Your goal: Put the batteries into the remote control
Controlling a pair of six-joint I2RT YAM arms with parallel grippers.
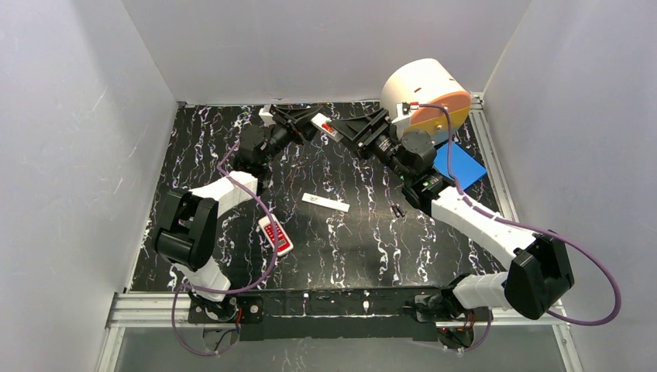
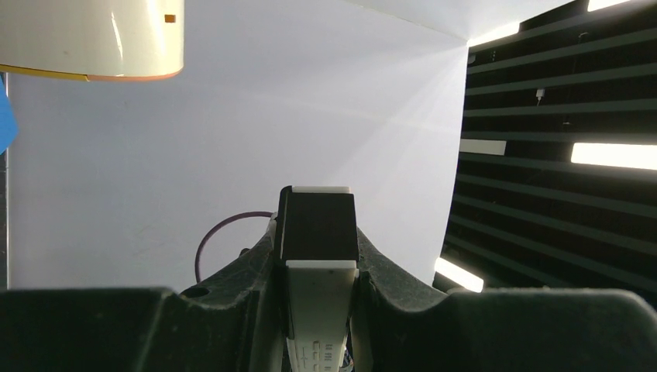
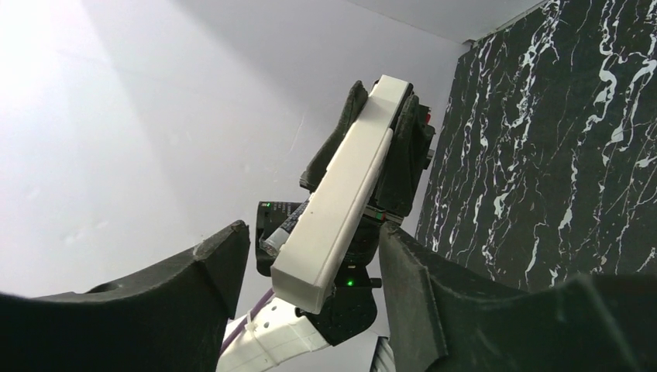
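Observation:
My left gripper [image 1: 298, 122] is shut on the long white remote control [image 1: 324, 122] and holds it in the air at the back of the table. In the left wrist view the remote [image 2: 319, 310] sits between the jaws, and its dark recess [image 2: 318, 225] faces the camera. My right gripper [image 1: 346, 128] is open. In the right wrist view its fingers [image 3: 225, 263] stand on either side of the remote's free end [image 3: 310, 267] without touching it. Two small black batteries [image 1: 398, 209] lie on the table near the right arm. A small red mark shows on the held remote.
A thin white strip [image 1: 325, 203] lies mid-table. The shorter white remote with a red face [image 1: 276, 235] lies beside the left arm. A white drum with an orange face [image 1: 426, 97] and a blue pad [image 1: 459, 164] stand at the back right. Walls enclose three sides.

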